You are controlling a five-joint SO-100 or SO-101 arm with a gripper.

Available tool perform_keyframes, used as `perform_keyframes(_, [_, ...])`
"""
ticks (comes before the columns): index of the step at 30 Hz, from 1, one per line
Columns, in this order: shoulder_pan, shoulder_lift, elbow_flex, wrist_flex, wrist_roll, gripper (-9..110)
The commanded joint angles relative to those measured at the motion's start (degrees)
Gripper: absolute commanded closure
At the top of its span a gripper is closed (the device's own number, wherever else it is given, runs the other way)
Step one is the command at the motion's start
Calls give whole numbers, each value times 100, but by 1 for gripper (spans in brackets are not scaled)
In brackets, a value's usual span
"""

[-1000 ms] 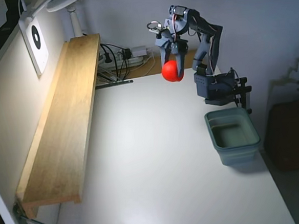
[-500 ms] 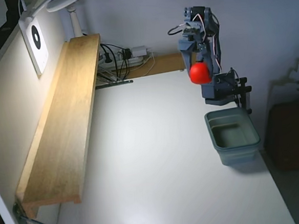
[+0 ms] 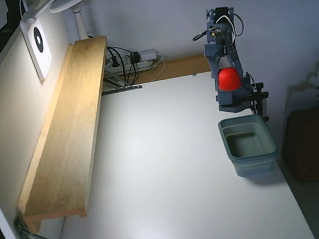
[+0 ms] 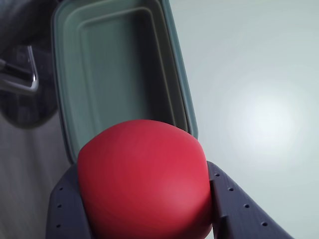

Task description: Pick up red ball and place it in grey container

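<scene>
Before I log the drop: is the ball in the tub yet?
Out. The gripper holds the red ball just short of the empty grey container.

Home desk: wooden shelf (image 3: 67, 137), cables (image 3: 125, 64).

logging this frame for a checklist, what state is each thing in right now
small smooth bright red ball: held off the table, clamped between the jaws
rectangular grey-green plastic tub: upright on the white table, open, empty
gripper: shut on the ball, just short of the tub's near end in the wrist view
</scene>
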Motion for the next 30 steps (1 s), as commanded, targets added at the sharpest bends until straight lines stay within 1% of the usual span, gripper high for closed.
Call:
perform_keyframes(1, [-71, -298, -387, 31, 18, 78])
perform_keyframes(13, [-71, -1946, -1539, -207, 18, 78])
perform_keyframes(21, [-71, -3257, -2897, -161, 18, 78])
perform_keyframes(24, [-71, -3507, -3204, -104, 18, 78])
perform_keyframes(30, [-71, -3507, -3204, -104, 18, 78])
